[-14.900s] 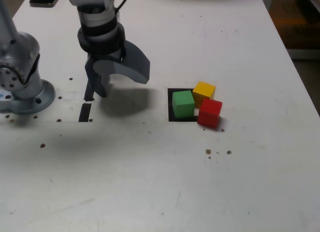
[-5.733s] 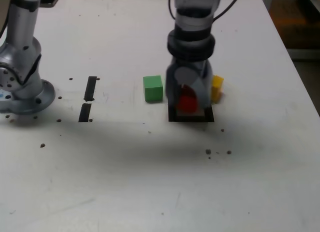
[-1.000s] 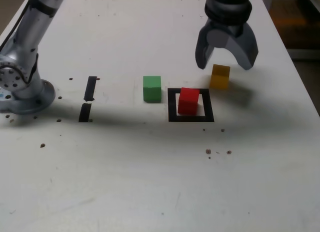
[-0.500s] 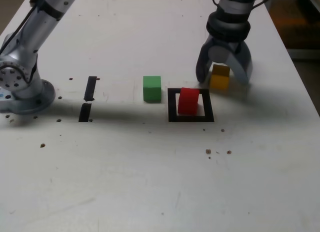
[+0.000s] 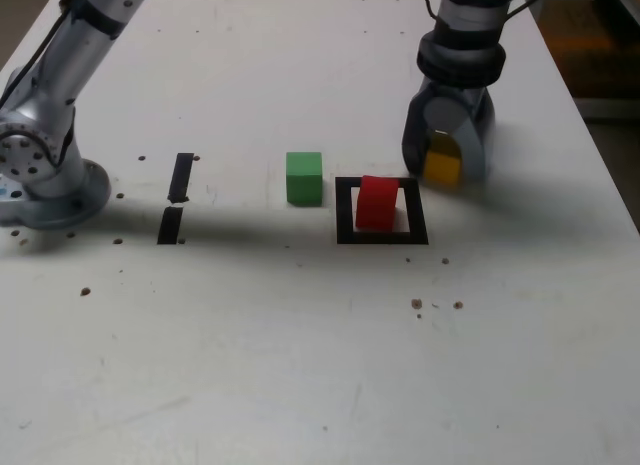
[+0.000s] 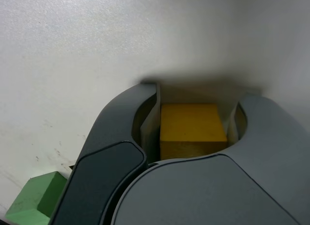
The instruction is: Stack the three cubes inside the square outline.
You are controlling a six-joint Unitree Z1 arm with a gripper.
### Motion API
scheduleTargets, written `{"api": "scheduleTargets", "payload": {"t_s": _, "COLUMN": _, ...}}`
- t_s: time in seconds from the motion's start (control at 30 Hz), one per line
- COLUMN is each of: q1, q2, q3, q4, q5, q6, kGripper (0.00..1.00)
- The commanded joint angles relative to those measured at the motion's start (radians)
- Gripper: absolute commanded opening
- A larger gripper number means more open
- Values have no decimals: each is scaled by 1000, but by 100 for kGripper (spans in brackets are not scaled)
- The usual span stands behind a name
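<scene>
Clamped between the jaws of the gripper, the yellow cube is held near the square outline's far right corner in the exterior view, while the red cube inside the square outline lies just nearer-left.

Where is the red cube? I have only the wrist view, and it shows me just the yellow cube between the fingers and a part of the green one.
Observer: The red cube stands inside the square outline.
Operator: Is the yellow cube inside the outline too?
Observer: No. The yellow cube is outside it, just beyond the far corner on the exterior view's right.
Operator: And the green one?
Observer: The green cube is outside too, on the exterior view's left of the outline.
</scene>
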Motion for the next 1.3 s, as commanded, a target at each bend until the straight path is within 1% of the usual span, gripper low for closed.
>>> {"api": "scheduleTargets", "payload": {"t_s": 0.0, "q1": 1, "q2": -38, "q3": 21, "q4": -7, "q5": 13, "q6": -3, "kGripper": 0}}
{"api": "scheduleTargets", "payload": {"t_s": 0.17, "q1": -5, "q2": -125, "q3": 80, "q4": -2, "q5": 22, "q6": -12, "kGripper": 2}}
{"api": "scheduleTargets", "payload": {"t_s": 0.33, "q1": -32, "q2": -232, "q3": 118, "q4": 34, "q5": 22, "q6": -40, "kGripper": 2}}
{"api": "scheduleTargets", "payload": {"t_s": 0.5, "q1": -84, "q2": -343, "q3": 155, "q4": 87, "q5": 23, "q6": -85, "kGripper": 2}}
{"api": "scheduleTargets", "payload": {"t_s": 0.67, "q1": -160, "q2": -439, "q3": 225, "q4": 98, "q5": 17, "q6": -168, "kGripper": 2}}
{"api": "scheduleTargets", "payload": {"t_s": 0.73, "q1": -191, "q2": -465, "q3": 259, "q4": 89, "q5": 11, "q6": -206, "kGripper": 2}}
{"api": "scheduleTargets", "payload": {"t_s": 0.8, "q1": -219, "q2": -482, "q3": 302, "q4": 62, "q5": 1, "q6": -244, "kGripper": 2}}
{"api": "scheduleTargets", "payload": {"t_s": 0.93, "q1": -245, "q2": -484, "q3": 380, "q4": -20, "q5": -23, "q6": -286, "kGripper": 3}}
{"api": "scheduleTargets", "payload": {"t_s": 1.03, "q1": -248, "q2": -478, "q3": 413, "q4": -69, "q5": -34, "q6": -296, "kGripper": 3}}
{"api": "scheduleTargets", "payload": {"t_s": 1.13, "q1": -248, "q2": -467, "q3": 423, "q4": -103, "q5": -36, "q6": -297, "kGripper": 3}}
{"api": "scheduleTargets", "payload": {"t_s": 1.27, "q1": -248, "q2": -445, "q3": 424, "q4": -127, "q5": -28, "q6": -298, "kGripper": 3}}
